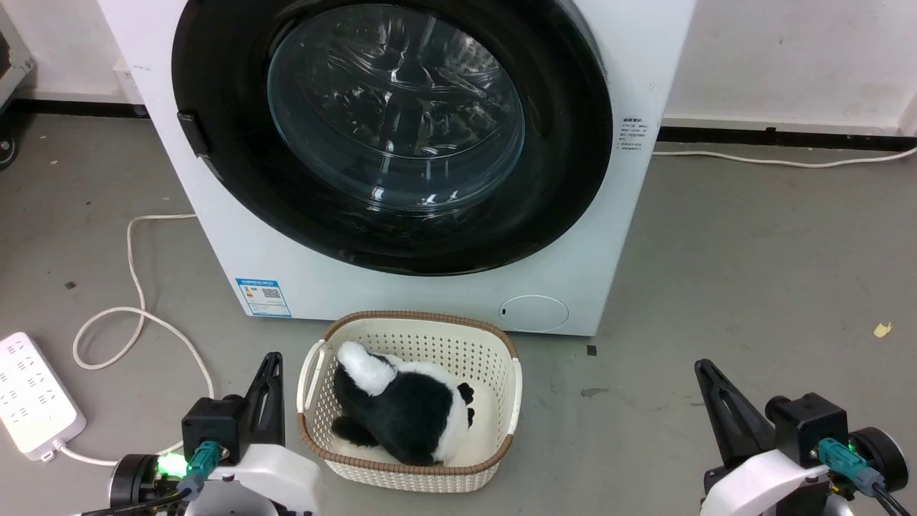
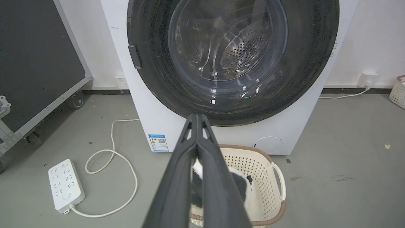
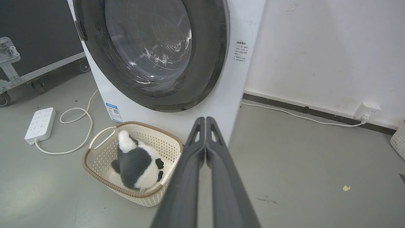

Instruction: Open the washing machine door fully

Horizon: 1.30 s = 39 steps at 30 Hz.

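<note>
The washing machine door [image 1: 392, 129] sits shut, flat against the front of the white washing machine [image 1: 286, 265], its glossy black ring around a bulging glass window through which the steel drum [image 2: 234, 53] shows. A small dark handle [image 1: 193, 133] sits on the door's left edge. Directly in front of the machine, on the grey floor [image 1: 752, 287], stands a cream laundry basket [image 1: 412, 319] with a brown rim, just beside the machine's base and below the door. A black-and-white plush panda [image 1: 408, 408] lies in it. The left end effector [image 1: 273, 358] hangs low just left of the basket, its two dark fingers pressed together and holding nothing. The right end effector [image 1: 702, 365] is well off to the basket's right, over bare floor, also pinched closed and empty. Both are well apart from the door. To the left a white power strip [image 1: 32, 394] lies on the floor with its white cable [image 1: 132, 287] looping towards the machine. A black wheeled case [image 2: 38, 63] stands against the wall further left. A blue label [image 1: 263, 297] and a round flap [image 1: 534, 313] mark the machine's lower front. A yellow scrap [image 1: 882, 329] lies on the floor at the right, and a wall socket [image 3: 367, 110] with a cord sits beyond.
</note>
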Available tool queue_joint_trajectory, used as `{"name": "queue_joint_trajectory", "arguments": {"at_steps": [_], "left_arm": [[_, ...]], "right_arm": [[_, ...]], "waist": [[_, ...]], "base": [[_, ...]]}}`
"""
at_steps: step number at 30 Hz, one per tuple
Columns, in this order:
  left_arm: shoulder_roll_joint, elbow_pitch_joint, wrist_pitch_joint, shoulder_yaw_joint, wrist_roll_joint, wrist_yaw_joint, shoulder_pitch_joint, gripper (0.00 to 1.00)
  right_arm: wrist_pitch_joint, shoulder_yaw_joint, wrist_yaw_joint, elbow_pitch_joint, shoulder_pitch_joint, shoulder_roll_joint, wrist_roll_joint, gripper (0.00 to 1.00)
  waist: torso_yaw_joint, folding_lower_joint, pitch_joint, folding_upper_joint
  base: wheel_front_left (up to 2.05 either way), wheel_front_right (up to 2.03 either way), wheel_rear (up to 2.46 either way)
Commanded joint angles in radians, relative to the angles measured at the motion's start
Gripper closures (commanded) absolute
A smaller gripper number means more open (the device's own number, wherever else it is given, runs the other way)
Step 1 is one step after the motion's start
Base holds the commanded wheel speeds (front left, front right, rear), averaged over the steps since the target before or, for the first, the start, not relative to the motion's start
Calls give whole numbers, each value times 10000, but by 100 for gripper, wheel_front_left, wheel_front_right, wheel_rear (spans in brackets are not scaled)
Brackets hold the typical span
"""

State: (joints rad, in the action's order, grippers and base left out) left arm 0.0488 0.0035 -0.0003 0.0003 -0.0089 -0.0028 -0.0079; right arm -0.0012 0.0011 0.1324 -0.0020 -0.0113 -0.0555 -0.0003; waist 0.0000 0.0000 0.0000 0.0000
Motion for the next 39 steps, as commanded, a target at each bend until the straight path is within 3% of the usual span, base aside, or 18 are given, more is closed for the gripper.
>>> {"name": "queue_joint_trajectory", "arguments": {"at_steps": [1,26,27,28,29,30,39], "left_arm": [[14,-35,3,-3,89,28,79,100],[14,-35,3,-3,89,28,79,100],[0,0,-1,2,0,0,0,0],[0,3,-4,-3,-12,-2,-1,0],[0,5,-4,-3,-20,-3,0,100],[0,6,-4,-1,-21,-2,0,0],[1,-35,-185,-30,-60,-26,27,0]], "right_arm": [[12,-11,-17,20,113,53,3,100],[12,-11,-17,20,113,53,3,100],[-1,-2,0,0,0,0,1,0],[-3,0,0,-2,-2,0,5,0],[-4,2,0,-2,-3,0,6,100],[-4,4,0,-2,-3,0,6,0],[-185,-47,-1,4,-37,4,240,0]], "waist": [[0,0,0,0],[0,0,0,0],[0,0,0,0],[0,0,0,0],[0,0,0,0],[0,0,0,0],[7,0,31,0]], "base": [[0,0,0],[0,0,0],[0,0,0],[0,0,0],[0,0,0],[0,0,0],[0,0,0]]}}
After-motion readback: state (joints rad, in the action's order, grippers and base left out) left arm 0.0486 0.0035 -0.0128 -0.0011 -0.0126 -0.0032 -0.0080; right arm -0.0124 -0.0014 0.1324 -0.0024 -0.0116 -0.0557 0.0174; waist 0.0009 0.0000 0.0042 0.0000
